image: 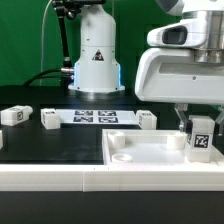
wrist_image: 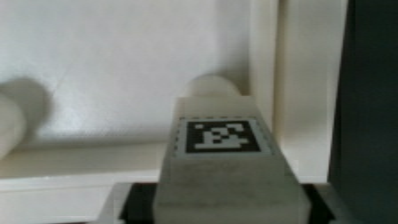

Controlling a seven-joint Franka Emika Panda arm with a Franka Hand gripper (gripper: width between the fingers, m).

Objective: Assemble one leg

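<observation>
The leg [image: 200, 138] is a small white plastic post, squared in section with smooth matte faces, and it carries a black-and-white square tag of blocky cells on the face turned to the camera; the tag bears a pattern only, no readable writing. It stands upright over the corner of the tabletop [image: 150, 155] at the exterior view's right, a wide white tray-like slab with a raised rim and rounded sockets at its corners. The end effector [image: 198, 122] comes down from the bulky white and grey wrist housing directly above and is closed on the top of the leg, its dark fingers [image: 184, 124] pressing the sides. In the wrist view the leg [wrist_image: 221, 150] runs straight out from between the black pads [wrist_image: 134, 203], its tag facing the camera, its far end near a rounded socket wall of the tabletop [wrist_image: 107, 60]. Three more white tagged posts sit apart on the black counter [image: 60, 150], and the marker board [image: 95, 117] lies flat between two of them. The robot base behind shows a triangular warning label [image: 97, 57], too small to read.
</observation>
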